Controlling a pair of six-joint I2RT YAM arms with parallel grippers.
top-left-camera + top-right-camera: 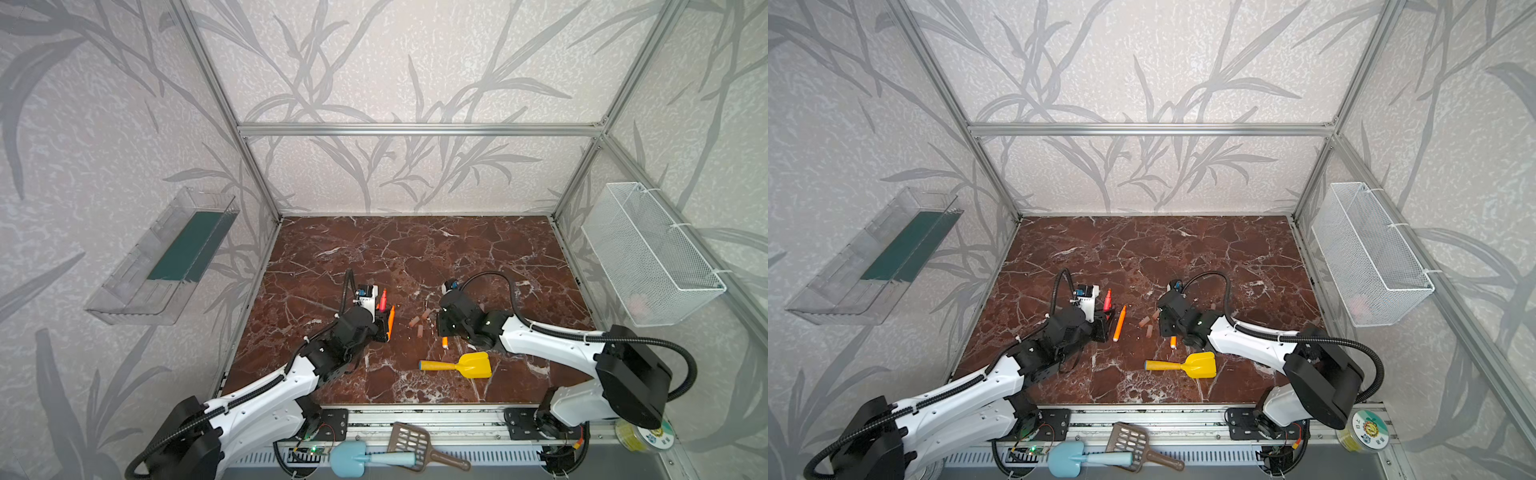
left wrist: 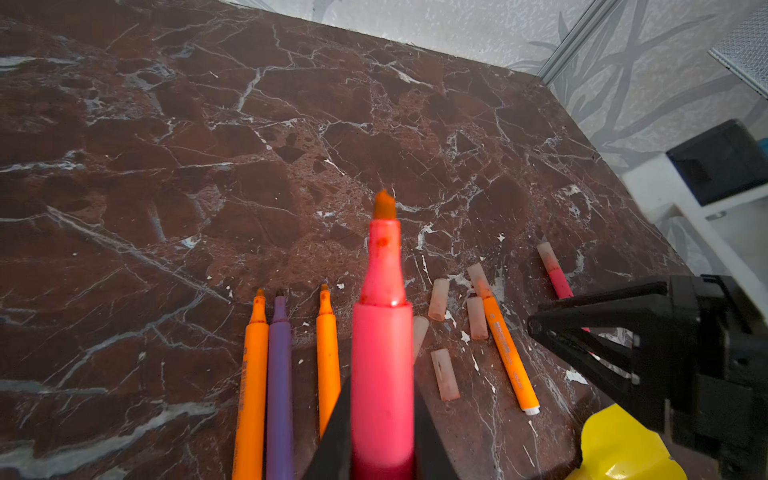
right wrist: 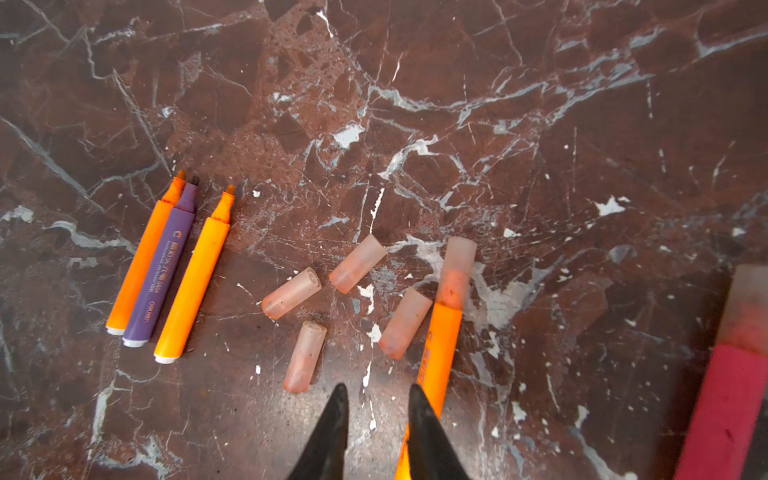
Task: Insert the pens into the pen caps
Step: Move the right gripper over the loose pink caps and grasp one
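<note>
**One pen in hand, a cap to fetch**

My left gripper (image 2: 381, 384) is clamped on a red-pink pen (image 2: 382, 328), low in the middle of the left wrist view. Its bare tip points up the frame, clear of the marble tabletop (image 2: 208, 124). My right gripper (image 3: 378, 390) sits at the bottom centre of the right wrist view, jaws a little apart with nothing between them.

Four loose caps (image 3: 291, 293) lie scattered mid-frame, just above those jaws. A capped orange pen (image 3: 446, 332) lies right beside the finger on the right of the frame. A capped red-pink pen (image 3: 731, 395) runs along the lower right edge. Two orange pens (image 3: 193, 278) and a purple pen (image 3: 162, 266), all uncapped, lie side by side at centre left. I judge two pens done and four to go.

The step now, as I read it, is fetching a cap for the held pen. The lower-left cap (image 3: 305, 356) looks safest, since it lies apart from everything else. I should straddle it across its width, away from its mouth. The cap above my jaws (image 3: 405, 323) lies just beside the capped orange pen, and closing there could drag both. Once a cap is lifted, I would line its bore up with the pen's axis and press straight. The caps are smooth and round, so a skewed pinch may squirt one away.
</note>
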